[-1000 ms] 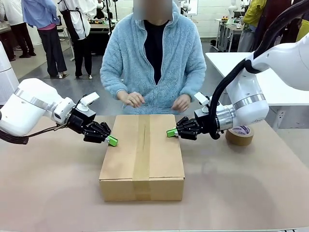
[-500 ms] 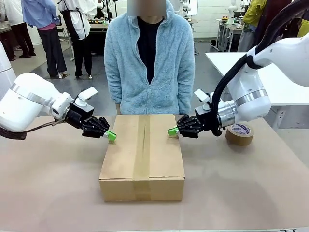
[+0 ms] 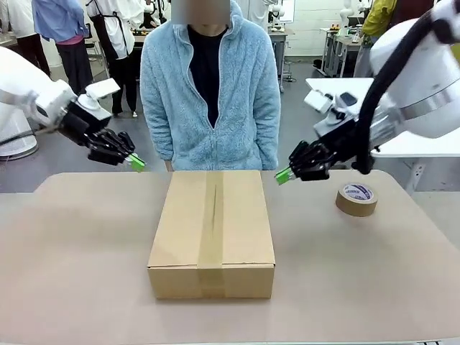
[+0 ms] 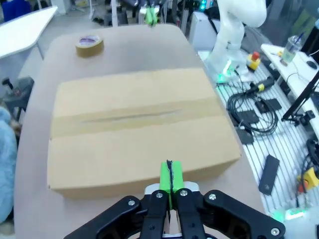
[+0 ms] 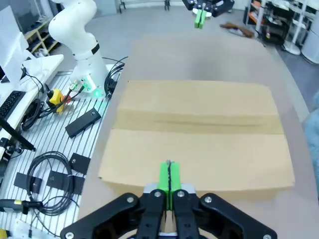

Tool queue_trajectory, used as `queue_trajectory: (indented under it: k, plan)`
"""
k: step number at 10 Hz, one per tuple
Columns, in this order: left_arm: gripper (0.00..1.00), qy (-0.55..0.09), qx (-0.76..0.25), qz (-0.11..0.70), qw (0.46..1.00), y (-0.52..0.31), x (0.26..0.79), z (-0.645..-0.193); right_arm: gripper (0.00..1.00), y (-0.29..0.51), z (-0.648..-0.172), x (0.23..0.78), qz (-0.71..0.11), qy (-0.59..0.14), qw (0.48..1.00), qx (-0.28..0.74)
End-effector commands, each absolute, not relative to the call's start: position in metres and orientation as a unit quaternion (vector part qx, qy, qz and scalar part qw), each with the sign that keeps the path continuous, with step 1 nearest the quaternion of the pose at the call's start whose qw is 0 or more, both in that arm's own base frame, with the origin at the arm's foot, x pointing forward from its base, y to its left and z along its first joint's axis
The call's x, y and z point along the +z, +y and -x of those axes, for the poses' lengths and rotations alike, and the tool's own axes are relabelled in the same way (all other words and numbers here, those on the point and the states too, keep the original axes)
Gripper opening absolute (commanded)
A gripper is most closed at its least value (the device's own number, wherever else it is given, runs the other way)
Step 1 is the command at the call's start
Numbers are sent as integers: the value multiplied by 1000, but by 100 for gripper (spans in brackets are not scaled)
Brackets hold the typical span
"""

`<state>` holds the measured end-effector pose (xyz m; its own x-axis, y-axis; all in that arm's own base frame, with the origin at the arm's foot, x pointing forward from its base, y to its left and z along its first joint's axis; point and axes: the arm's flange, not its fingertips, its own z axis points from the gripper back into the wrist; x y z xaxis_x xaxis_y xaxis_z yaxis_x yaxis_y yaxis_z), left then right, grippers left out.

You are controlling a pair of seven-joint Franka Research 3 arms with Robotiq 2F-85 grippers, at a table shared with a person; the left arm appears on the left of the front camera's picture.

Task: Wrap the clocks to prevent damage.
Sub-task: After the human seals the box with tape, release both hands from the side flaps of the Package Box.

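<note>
The clocks are hidden from view. A closed brown cardboard box [image 3: 212,230], its top seam taped, lies in the middle of the table [image 3: 86,273]. My left gripper [image 3: 136,163] hovers shut and empty above the table, off the box's far left corner. My right gripper [image 3: 282,175] hangs shut and empty off the far right corner. In the left wrist view the shut green pads [image 4: 171,175] point at the box [image 4: 139,124]. The right wrist view has its shut pads [image 5: 169,175] above the box's [image 5: 199,134] near edge.
A brown tape roll [image 3: 356,199] lies flat on the table to the right, also seen as the tape roll [image 4: 89,45] in the left wrist view. A person in a light blue fleece [image 3: 210,86] stands at the far edge, hands at their sides.
Both grippers have lifted and drawn outward, away from the box's sides. The person has taken both hands off the table edge and stood upright.
</note>
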<state>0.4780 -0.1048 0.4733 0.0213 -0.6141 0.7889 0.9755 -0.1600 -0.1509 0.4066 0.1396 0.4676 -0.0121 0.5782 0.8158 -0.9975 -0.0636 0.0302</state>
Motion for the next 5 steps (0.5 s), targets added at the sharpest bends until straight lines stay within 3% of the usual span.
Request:
queue_trajectory:
  k: [1,5]
  plan:
    - [0,-208,-657,357,631,-95,494,-470,1,130,-377,492,-306,-318,644,625]
    - [0,-222,-652,328,647,-75,523,-443,1,111,-359,516,-284,-340,664,603]
